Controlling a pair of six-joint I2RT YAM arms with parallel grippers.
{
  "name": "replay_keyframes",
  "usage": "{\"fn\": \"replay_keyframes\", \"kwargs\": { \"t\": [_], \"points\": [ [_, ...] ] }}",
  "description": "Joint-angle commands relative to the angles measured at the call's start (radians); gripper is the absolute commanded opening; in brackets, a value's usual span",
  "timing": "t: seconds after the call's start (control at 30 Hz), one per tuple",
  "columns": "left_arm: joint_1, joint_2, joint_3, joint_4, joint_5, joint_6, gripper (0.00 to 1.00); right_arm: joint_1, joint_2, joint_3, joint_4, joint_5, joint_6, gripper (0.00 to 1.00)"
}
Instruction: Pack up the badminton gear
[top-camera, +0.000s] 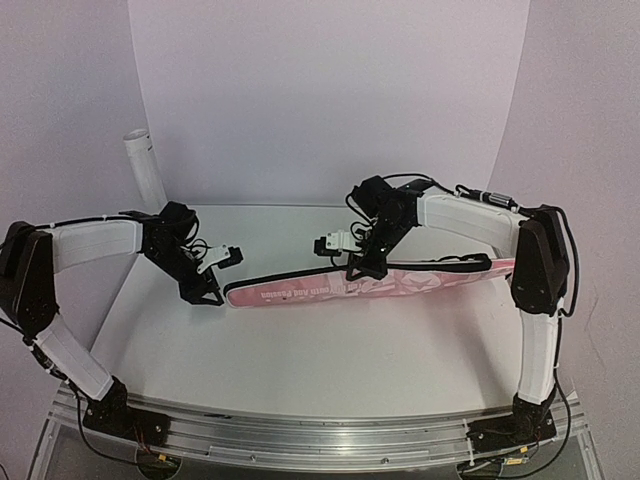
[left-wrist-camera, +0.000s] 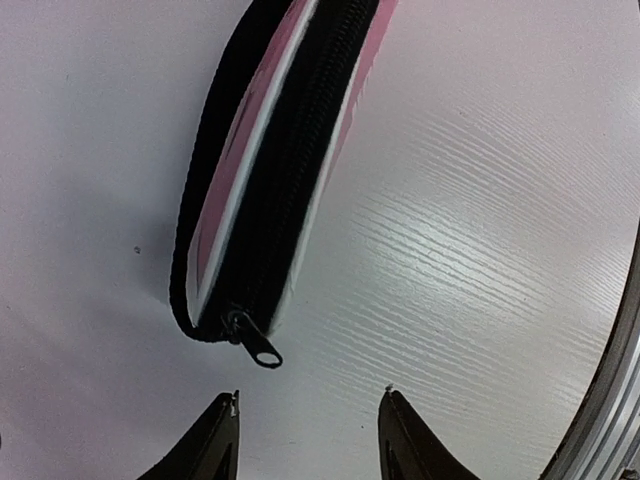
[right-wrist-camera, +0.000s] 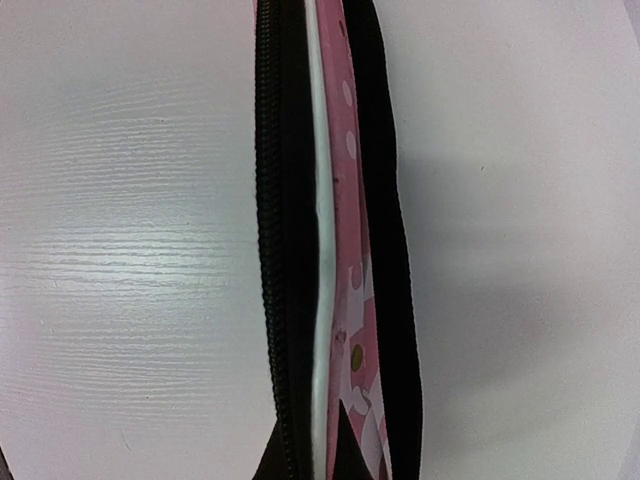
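The tall white tube at the back left, most likely a shuttlecock tube, is in view. A long pink bag (top-camera: 370, 283) lies across the table with its black zipper (left-wrist-camera: 290, 150) closed to the left end. The zipper pull (left-wrist-camera: 256, 346) hangs off that end. My left gripper (left-wrist-camera: 312, 393) is open just short of the pull, with nothing between its fingers; in the top view it (top-camera: 214, 294) sits at the bag's left tip. My right gripper (top-camera: 365, 268) is over the bag's middle. In the right wrist view it (right-wrist-camera: 320, 445) is shut on the bag's upper edge (right-wrist-camera: 335, 250), beside the zipper.
A tall white tube (top-camera: 146, 165) stands at the back left against the wall. The table's metal front rail (left-wrist-camera: 622, 390) runs along the table's front, well in front of the left gripper. A black strap (top-camera: 470, 262) lies along the bag's right part.
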Motion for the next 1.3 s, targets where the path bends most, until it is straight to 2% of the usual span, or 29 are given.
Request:
{"fn": "replay_keyframes", "kwargs": {
  "t": [0.0,0.13,0.3,0.4,0.67,1.0,1.27],
  "points": [
    [-0.001,0.092,0.100,0.054,0.044,0.011,0.39,0.002,-0.062,-0.001,0.004,-0.039,-0.009,0.00],
    [0.000,0.134,0.123,0.065,0.036,0.024,0.33,0.003,-0.063,-0.003,0.004,-0.045,-0.003,0.00],
    [0.000,0.140,0.132,0.056,0.056,0.038,0.15,0.002,-0.063,-0.009,0.004,-0.048,0.004,0.00],
    [-0.001,0.133,0.129,0.049,0.059,0.040,0.00,0.002,-0.062,-0.008,0.004,-0.050,0.005,0.00],
    [0.007,0.128,0.105,0.021,0.031,0.083,0.00,-0.008,-0.079,-0.035,0.002,-0.022,-0.016,0.00],
    [0.079,0.186,0.116,-0.011,-0.001,0.202,0.00,-0.033,-0.140,-0.138,-0.013,0.048,-0.088,0.00],
    [0.087,0.219,0.122,0.078,0.055,0.199,0.00,-0.034,-0.149,-0.124,-0.014,0.032,-0.100,0.00]
  ]
}}
